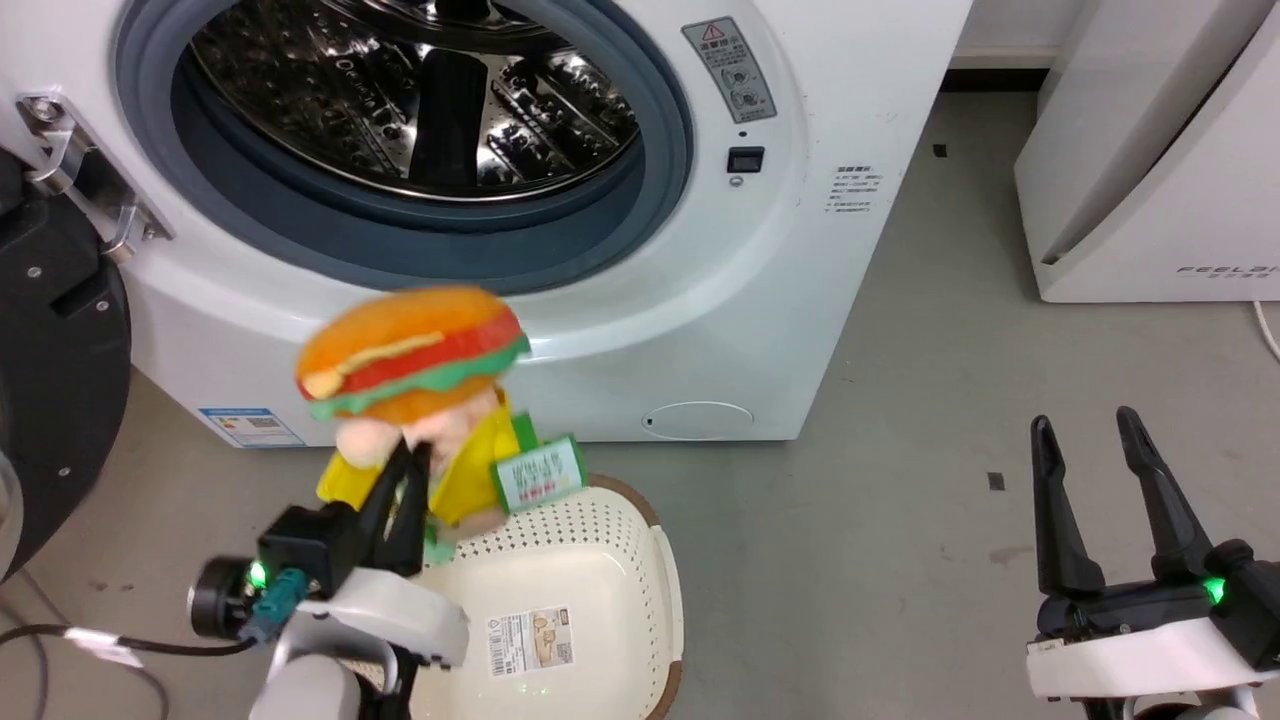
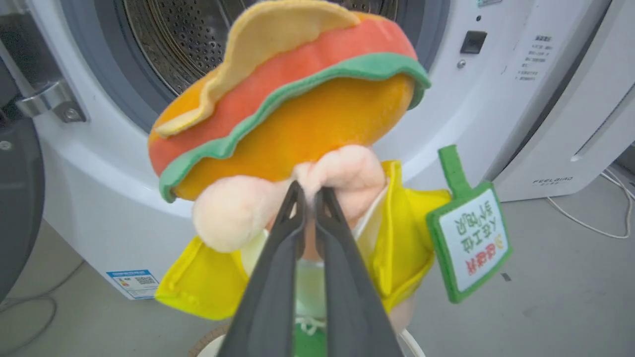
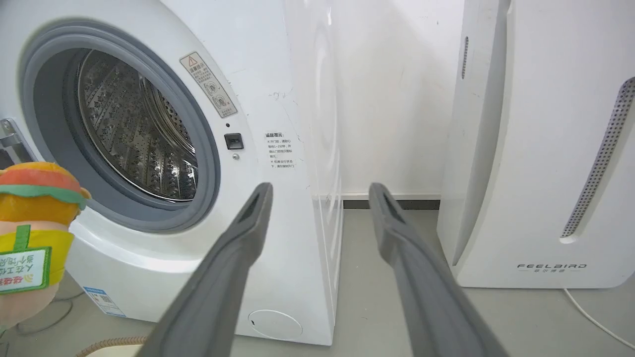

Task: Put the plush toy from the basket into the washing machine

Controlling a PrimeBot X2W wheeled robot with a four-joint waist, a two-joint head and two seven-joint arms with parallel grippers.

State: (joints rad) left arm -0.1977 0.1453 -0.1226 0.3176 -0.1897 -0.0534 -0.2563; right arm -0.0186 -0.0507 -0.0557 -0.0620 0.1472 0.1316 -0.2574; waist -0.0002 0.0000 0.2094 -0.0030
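The plush toy (image 1: 415, 355) hangs in the air above the basket (image 1: 640, 590), in front of the washing machine (image 1: 760, 300), below its open porthole (image 1: 400, 110). My left gripper (image 1: 410, 455) is shut on the toy's peach-pink limb. In the left wrist view the two fingers pinch the plush toy (image 2: 297, 114) at the left gripper (image 2: 308, 191), and the green tag (image 2: 471, 238) dangles to the right. My right gripper (image 1: 1085, 425) stands open and empty over the floor at the right. In the right wrist view the plush toy (image 3: 34, 218) is at the left edge, the right gripper (image 3: 320, 191) open.
The black-framed washer door (image 1: 50, 370) is swung open at the left. A white FEELBIRD appliance (image 1: 1160, 170) stands at the right. A cable (image 1: 60, 640) runs over the grey floor (image 1: 900, 520) at the lower left.
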